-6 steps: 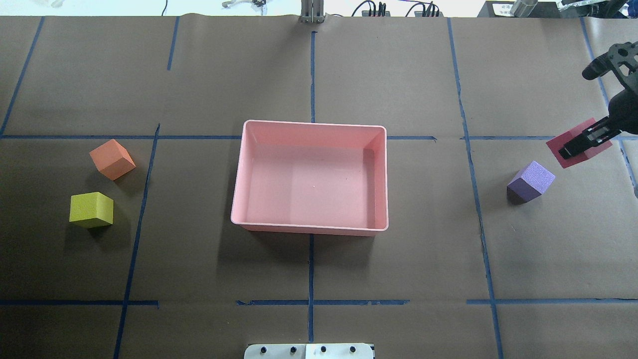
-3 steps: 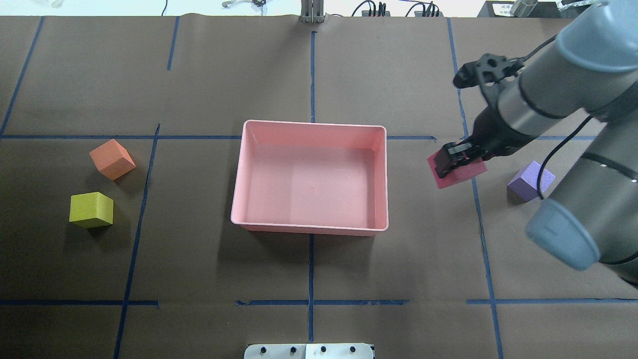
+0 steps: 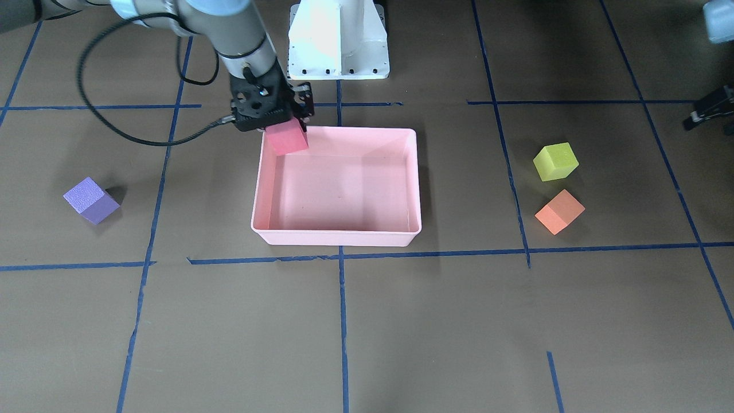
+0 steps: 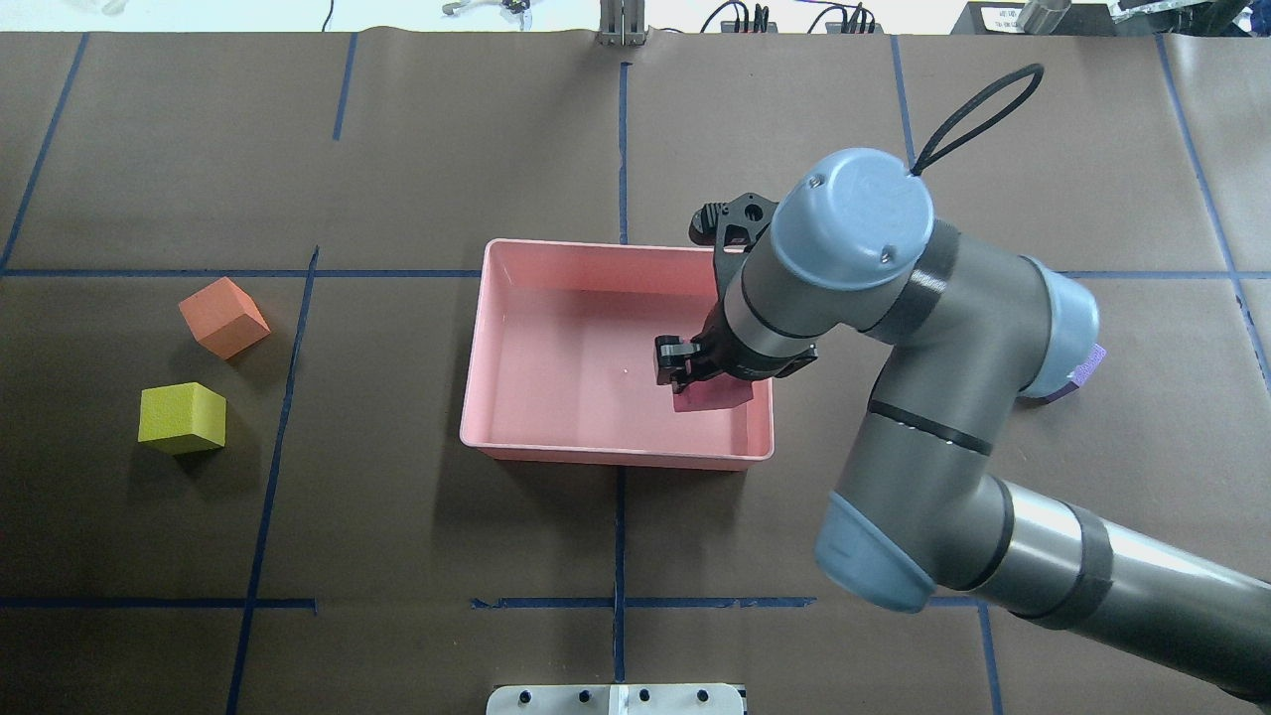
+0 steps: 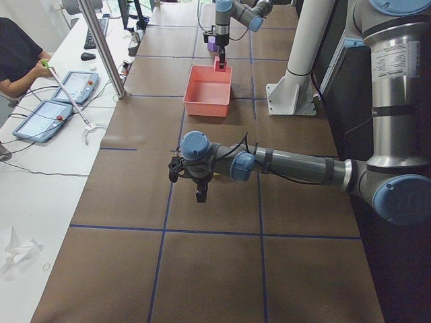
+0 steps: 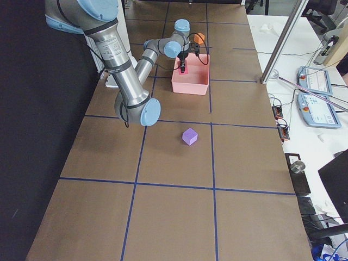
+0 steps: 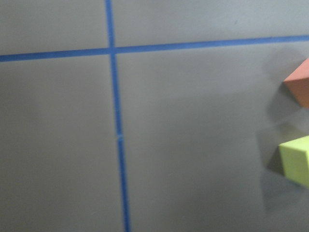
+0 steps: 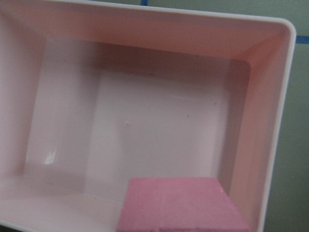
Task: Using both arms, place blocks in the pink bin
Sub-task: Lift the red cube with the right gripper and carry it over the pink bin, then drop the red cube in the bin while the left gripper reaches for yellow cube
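Note:
My right gripper (image 4: pixel 685 375) is shut on the red-pink block (image 4: pixel 713 397) and holds it over the pink bin (image 4: pixel 616 245), near its right corner on the robot's side. The front-facing view shows the block (image 3: pixel 287 137) just above the bin's rim (image 3: pixel 335 235). It also fills the bottom of the right wrist view (image 8: pixel 181 205). The purple block (image 3: pixel 90 199) lies on the table, right of the bin. The yellow-green block (image 4: pixel 182 417) and the orange block (image 4: pixel 223 317) lie left of the bin. My left gripper (image 3: pixel 710 110) shows only partly, outboard of those two; its jaws are unclear.
Brown paper with blue tape lines covers the table. The white pedestal base (image 3: pixel 338 40) stands on the robot's side of the bin. My right arm (image 4: pixel 943 417) spans the table's right half and hides most of the purple block in the overhead view. The bin holds no other block.
My right arm has swung left from the table's right edge with the red-pink block, passed the purple block, and now holds it over the bin. The other blocks have not moved.

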### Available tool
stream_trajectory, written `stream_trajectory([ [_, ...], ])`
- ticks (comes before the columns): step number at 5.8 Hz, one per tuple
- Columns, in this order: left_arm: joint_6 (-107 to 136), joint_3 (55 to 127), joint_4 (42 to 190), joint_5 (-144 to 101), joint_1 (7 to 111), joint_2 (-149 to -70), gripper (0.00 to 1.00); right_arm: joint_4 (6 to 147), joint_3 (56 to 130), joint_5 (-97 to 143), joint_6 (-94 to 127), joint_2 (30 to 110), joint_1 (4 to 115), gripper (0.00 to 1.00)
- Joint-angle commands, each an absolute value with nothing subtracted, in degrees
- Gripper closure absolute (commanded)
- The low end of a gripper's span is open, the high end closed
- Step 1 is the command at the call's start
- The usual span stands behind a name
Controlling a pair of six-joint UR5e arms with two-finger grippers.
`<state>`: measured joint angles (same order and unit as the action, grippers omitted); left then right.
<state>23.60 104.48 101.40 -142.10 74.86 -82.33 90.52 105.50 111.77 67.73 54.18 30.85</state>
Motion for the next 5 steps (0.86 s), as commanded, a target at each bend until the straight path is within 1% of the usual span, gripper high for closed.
stream_trajectory([
  [1,51.8,104.4,114.3,-138.5,62.8,-82.9,0.00,85.2,98.0,108.8,76.8,50.6,28.7,0.66],
  [2,57.9,104.0,114.3,-136.1,57.8,-85.5,0.00,85.2,98.0,106.6,77.2,50.5,27.6,0.01],
  [3,62.5,103.5,114.4,-130.3,53.1,-86.6,0.00,85.1,98.0,104.9,77.4,50.3,27.1,0.00],
  [5,62.8,102.7,114.3,-129.6,50.5,-88.5,0.00,84.9,99.0,104.8,77.3,49.8,27.4,0.00],
])
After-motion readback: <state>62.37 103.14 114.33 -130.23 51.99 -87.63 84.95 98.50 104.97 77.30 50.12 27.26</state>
